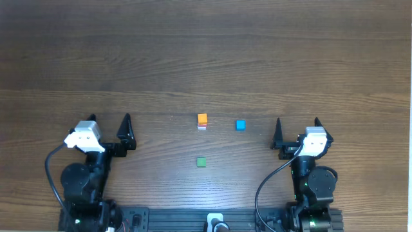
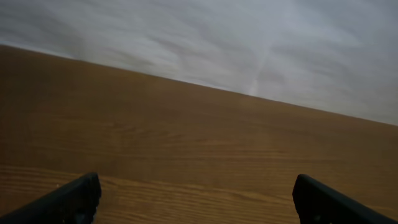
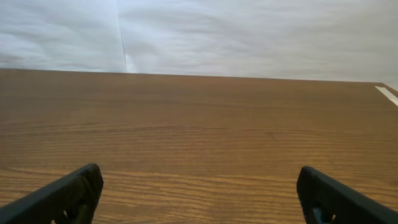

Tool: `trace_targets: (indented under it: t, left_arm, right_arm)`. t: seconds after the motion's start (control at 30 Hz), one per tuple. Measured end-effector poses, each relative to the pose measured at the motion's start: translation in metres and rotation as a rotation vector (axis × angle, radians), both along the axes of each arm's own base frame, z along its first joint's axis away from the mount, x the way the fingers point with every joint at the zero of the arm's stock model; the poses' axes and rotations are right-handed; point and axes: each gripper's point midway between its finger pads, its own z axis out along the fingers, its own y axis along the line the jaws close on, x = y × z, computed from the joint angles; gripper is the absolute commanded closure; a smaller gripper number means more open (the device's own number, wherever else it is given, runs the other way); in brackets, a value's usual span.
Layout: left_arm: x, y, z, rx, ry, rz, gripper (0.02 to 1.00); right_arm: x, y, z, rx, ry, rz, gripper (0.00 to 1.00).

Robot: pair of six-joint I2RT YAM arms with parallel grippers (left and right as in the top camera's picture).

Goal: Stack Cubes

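Observation:
An orange cube [image 1: 203,118] rests on top of a red cube on a white cube [image 1: 202,127] near the table's middle. To its right lies a blue cube [image 1: 240,125], apart from the stack. A green cube [image 1: 201,162] lies alone nearer the arm bases. My left gripper [image 1: 109,124] hovers at the left, open and holding nothing, well away from the cubes. My right gripper [image 1: 297,126] stands open at the right, a short way right of the blue cube. In the wrist views the left fingertips [image 2: 74,199] and right fingertips [image 3: 68,193] are spread wide over bare wood.
The brown wooden table [image 1: 206,58] stretches far beyond the cubes. A pale wall [image 3: 249,37] rises behind its far edge. Black arm bases and cables sit along the near edge.

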Motion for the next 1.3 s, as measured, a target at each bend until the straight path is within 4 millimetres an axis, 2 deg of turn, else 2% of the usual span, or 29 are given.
trace_targets:
  t: [0.43, 0.73, 1.3]
  left_arm:
    - [-0.001, 0.001, -0.014, 0.049, -0.023, -0.004, 0.02]
    - [-0.001, 0.011, -0.011, 0.058, -0.035, 0.036, 0.02]
    - [-0.001, 0.011, -0.011, 0.058, -0.035, 0.037, 0.02]
  right_arm:
    - [0.0, 0.0, 0.0, -0.001, 0.0, 0.0, 0.009]
    - [0.0, 0.0, 0.0, -0.002, 0.0, 0.0, 0.007]
    - [0.0, 0.0, 0.0, -0.001, 0.0, 0.0, 0.007]
